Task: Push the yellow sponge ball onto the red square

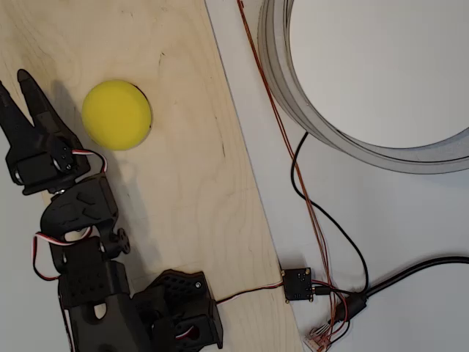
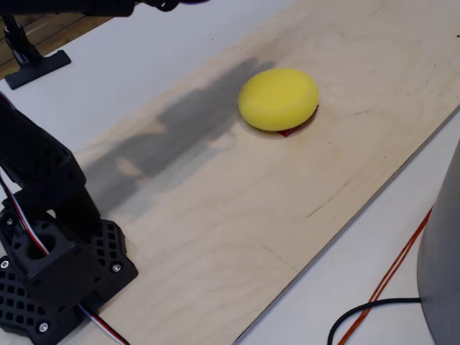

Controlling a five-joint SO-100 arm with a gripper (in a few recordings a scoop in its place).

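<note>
The yellow sponge ball (image 1: 116, 115) sits on top of the red square (image 2: 286, 132), hiding nearly all of it, so the job looks done, and the empty claw (image 1: 16, 84) waits beside it, slightly open.

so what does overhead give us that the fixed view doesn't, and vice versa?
Overhead alone: the pincer, left of the ball and apart from it, and the small black board off the plank's edge. Fixed alone: a sliver of the red square peeking from under the ball's near edge, so the ball sits on it, plus a black stand at top left. Both: the ball, the plank, the arm base and the orange wire.
</note>
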